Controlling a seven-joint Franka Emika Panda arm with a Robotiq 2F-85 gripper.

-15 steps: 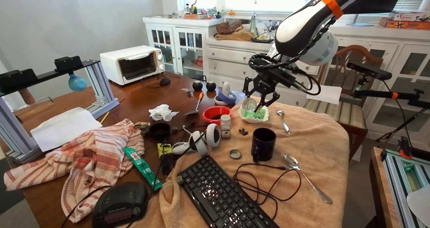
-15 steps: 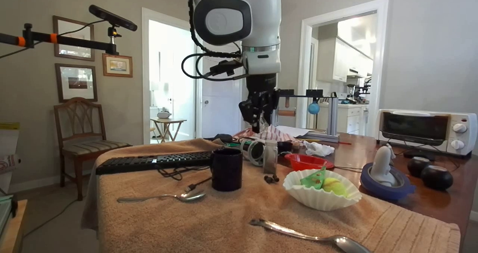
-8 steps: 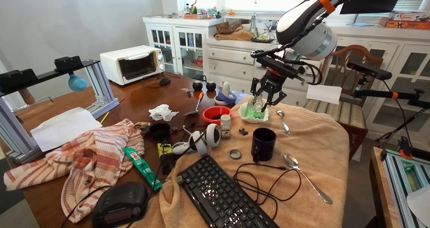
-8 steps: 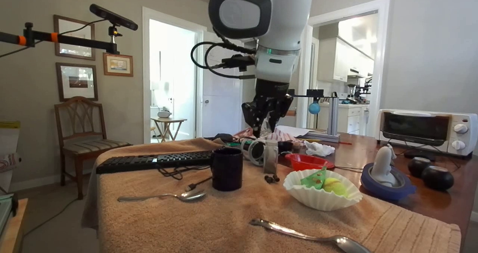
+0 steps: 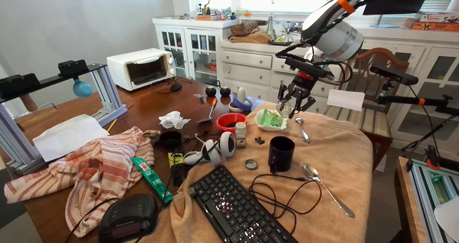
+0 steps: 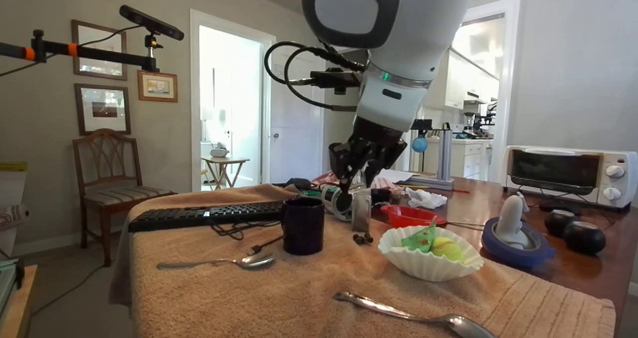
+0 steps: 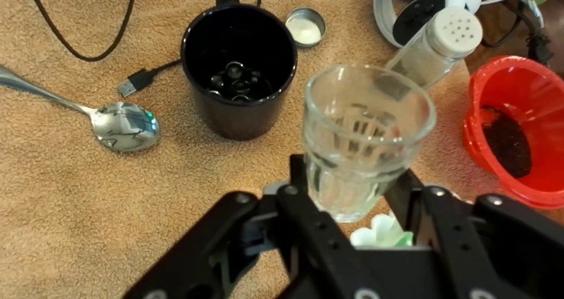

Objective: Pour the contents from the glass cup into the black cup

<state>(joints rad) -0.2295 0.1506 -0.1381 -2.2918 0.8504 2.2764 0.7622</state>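
Glass cup within the clamped gripper, aloft, apart from the black cup; gripper tilt steeper than a second ago. Shiny round shapes inside the black cup, nothing certain through clear glass: pour perhaps made.

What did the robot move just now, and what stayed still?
In an exterior view, the gripper carried the glass cup to the right, so it now shows at the right edge of the pale bowl. In an exterior view, the wrist leans more too. Nothing was grabbed or let go. The black cup, red bowl and keyboard stayed put.
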